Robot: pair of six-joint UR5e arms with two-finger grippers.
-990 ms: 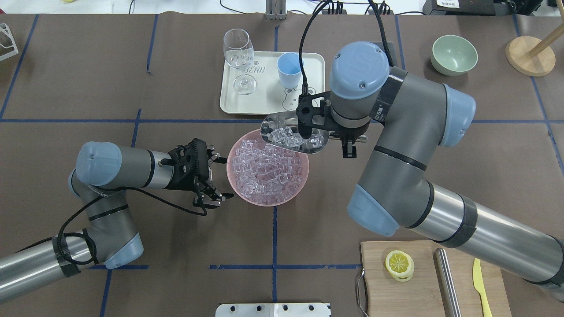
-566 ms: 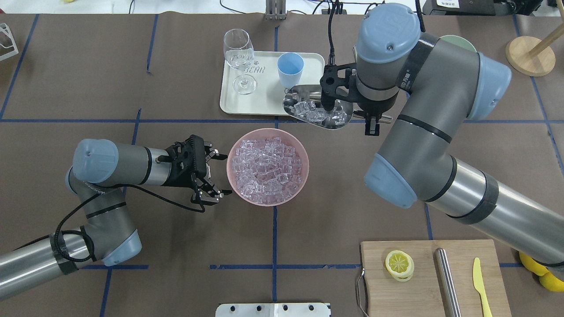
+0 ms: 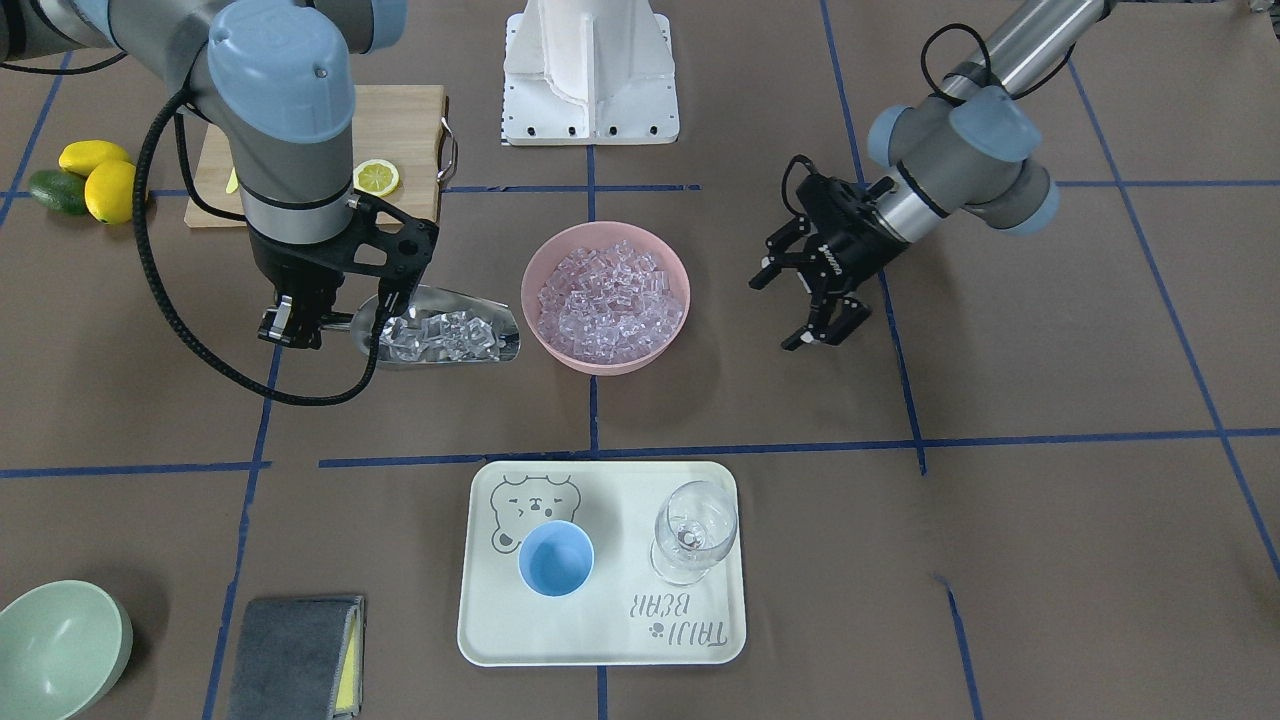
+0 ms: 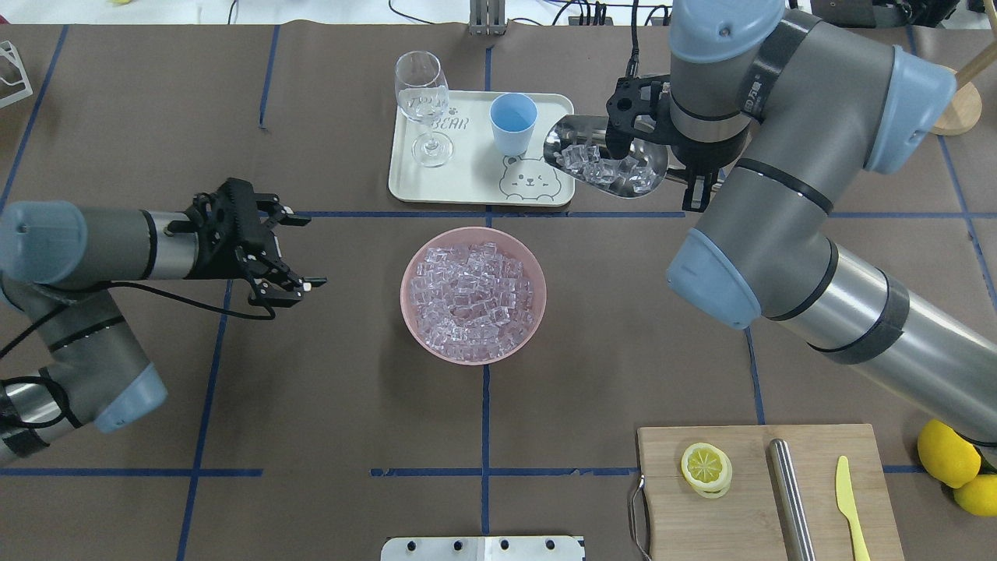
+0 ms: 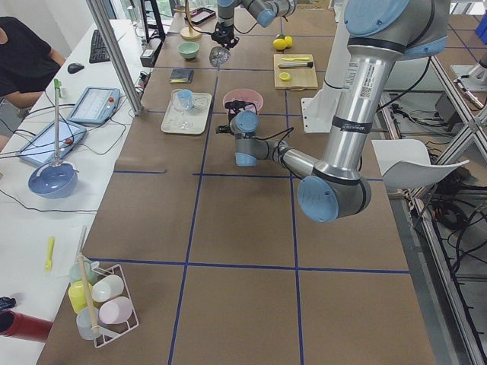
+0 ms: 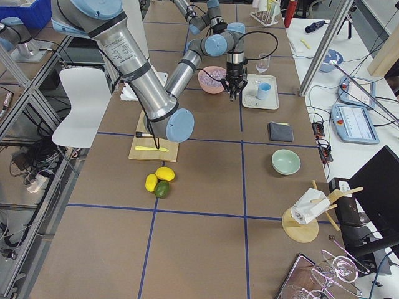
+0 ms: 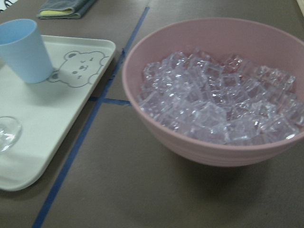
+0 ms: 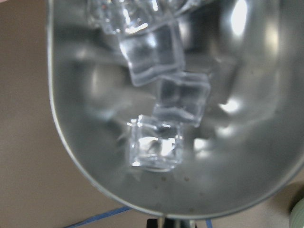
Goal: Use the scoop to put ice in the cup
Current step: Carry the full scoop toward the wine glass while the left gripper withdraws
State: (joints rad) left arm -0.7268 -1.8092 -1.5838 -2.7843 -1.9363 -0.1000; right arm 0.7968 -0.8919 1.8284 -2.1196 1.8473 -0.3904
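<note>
1. The right gripper (image 3: 296, 324) was clamped tight on the handle of the scoop (image 4: 617, 160) and held it in the air, roughly level.
2. The scoop's trough carried a load of ice (image 4: 593, 161), the cubes lying loose against the shiny metal.
3. Seen from overhead, the scoop's open end pointed toward the cup (image 4: 513, 123). It lay just off the right edge of the tray (image 4: 467, 187), beside the cup but not touching it.
4. The cup stood upright on the tray near its far edge, right of the middle.
5. A wine glass (image 4: 421, 97) stood upright at the tray's far left corner.
6. The pink bowl (image 4: 406, 300) sat near the middle of the table (image 4: 350, 389), just off the tray's near edge, and was filled with a heap of more ice.
7. The left gripper (image 4: 310, 252) hung over the left side of the table, well apart from the bowl. Its fingers were spread wide and held nothing.
</note>
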